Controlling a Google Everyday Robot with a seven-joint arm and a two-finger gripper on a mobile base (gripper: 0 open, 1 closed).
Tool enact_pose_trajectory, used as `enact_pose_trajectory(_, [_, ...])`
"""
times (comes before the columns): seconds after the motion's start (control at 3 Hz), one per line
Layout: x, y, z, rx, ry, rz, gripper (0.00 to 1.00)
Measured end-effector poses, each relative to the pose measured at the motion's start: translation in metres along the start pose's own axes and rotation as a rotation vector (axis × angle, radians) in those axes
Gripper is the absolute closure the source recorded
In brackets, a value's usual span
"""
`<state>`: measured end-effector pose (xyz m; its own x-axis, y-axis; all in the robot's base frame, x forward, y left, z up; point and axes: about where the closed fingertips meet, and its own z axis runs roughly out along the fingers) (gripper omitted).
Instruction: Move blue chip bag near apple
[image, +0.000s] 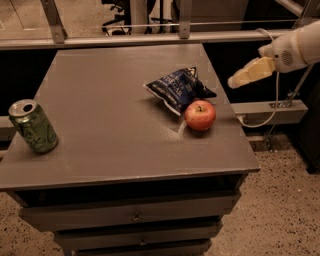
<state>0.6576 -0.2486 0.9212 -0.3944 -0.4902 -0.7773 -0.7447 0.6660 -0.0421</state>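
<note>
One cream gripper (234, 82), empty, fully open. Below-left: crinkled dark-blue foil chip bag (176, 89) touching round red-orange apple (200, 115). Risk: low gripper pass rolls apple away.

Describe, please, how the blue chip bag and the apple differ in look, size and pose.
The blue chip bag is dark blue and crinkled; the apple is red-orange, smooth and round. The bag is larger than the apple. The bag lies flat, while the apple sits stem up. Both rest side by side on the grey table near its right edge; the gripper hangs beyond that edge, apart from both.
</note>
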Motion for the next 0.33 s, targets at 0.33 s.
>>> enact_pose_trajectory(0.33, [0.0199,-0.0146,-0.0299,0.054,-0.022,0.039,0.00])
